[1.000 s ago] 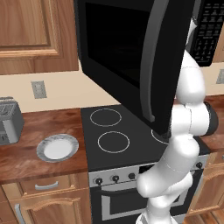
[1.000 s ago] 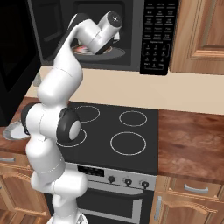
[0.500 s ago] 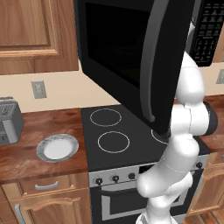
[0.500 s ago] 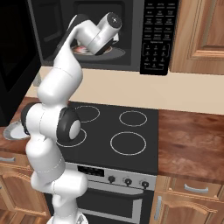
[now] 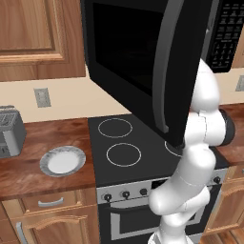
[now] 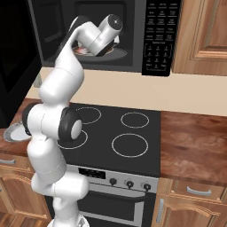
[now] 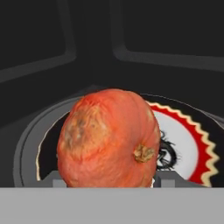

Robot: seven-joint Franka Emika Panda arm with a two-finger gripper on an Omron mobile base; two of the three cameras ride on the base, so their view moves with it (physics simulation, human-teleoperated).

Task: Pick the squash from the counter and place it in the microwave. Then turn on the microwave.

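Little had shifted since earlier: claw [image 7: 105,181] part-open, gripping squash [image 7: 109,138] over microwave [image 6: 133,26] turntable [image 7: 183,131]. You should have lowered before releasing.

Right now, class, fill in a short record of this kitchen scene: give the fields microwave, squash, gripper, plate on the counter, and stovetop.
microwave: door swung open, keypad to the right of the cavity
squash: orange-red squash inside the cavity, above the red-and-white plate
gripper: gripper reached into the cavity, fingers on either side of the squash; release cannot be told
plate on the counter: white plate left of the stovetop, nothing on it
stovetop: black stovetop, nothing on the rings
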